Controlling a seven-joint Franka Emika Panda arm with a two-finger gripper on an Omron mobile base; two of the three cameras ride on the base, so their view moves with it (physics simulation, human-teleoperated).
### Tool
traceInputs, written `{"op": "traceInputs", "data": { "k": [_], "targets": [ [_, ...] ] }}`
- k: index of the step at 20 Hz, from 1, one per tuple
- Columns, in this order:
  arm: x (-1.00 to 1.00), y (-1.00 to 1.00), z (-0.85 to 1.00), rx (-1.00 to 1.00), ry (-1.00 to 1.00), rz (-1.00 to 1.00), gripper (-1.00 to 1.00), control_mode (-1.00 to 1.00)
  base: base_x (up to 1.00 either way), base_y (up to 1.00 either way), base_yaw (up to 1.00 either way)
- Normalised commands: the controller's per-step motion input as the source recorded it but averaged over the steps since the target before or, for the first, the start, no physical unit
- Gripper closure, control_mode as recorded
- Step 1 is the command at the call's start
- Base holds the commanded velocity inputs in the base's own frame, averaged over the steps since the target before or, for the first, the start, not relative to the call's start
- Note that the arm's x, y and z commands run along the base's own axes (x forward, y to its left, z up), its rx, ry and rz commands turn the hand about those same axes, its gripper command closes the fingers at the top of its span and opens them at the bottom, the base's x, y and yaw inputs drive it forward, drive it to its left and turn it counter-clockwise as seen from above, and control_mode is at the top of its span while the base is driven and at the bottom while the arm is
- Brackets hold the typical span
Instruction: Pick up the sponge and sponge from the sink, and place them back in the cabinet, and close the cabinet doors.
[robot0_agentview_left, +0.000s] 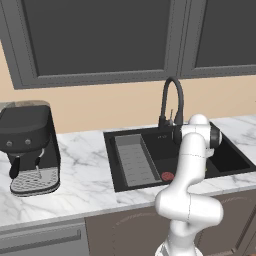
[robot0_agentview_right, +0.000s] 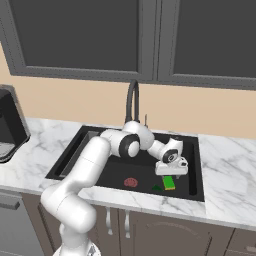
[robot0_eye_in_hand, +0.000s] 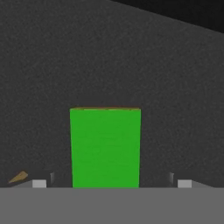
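The tool (robot0_agentview_right: 170, 176) hangs low inside the sink (robot0_agentview_right: 196, 150), jaws spread wide and holding nothing, just above a sponge (robot0_agentview_right: 169, 183) that lies flat on the basin floor near the right wall. In the hand view the sponge (robot0_eye_in_hand: 105, 148) sits centred between the two fingertips (robot0_eye_in_hand: 39, 183), with bare black floor on either side and ahead of it. A second sponge (robot0_agentview_right: 157, 188) shows as a small dark green sliver just left of the first, near the front wall; its shape is hard to make out. The red drain (robot0_agentview_right: 130, 182) lies further left, apart from both. The ribbed tray (robot0_agentview_left: 133, 161) fills the sink's left end. On the worktop (robot0_agentview_left: 85, 175), a coffee machine (robot0_agentview_left: 28, 147) stands well left. No writing can be read anywhere.
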Motion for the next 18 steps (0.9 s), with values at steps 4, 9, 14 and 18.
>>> {"op": "traceInputs", "data": {
  "k": [4, 9, 14, 18],
  "targets": [
    [0.0, 0.0, -0.05, 0.0, 0.04, 0.0, -1.0, -1.0, 0.0, 0.0, 0.0],
    [0.0, 0.0, -0.06, 0.01, 0.02, 0.0, -1.0, -1.0, 0.0, 0.0, 0.0],
    [0.0, 0.0, -0.08, 0.02, 0.0, 0.0, -1.0, -1.0, 0.0, 0.0, 0.0],
    [0.0, 0.0, -0.11, 0.01, 0.0, 0.0, -1.0, -1.0, 0.0, 0.0, 0.0]
  ]
}}
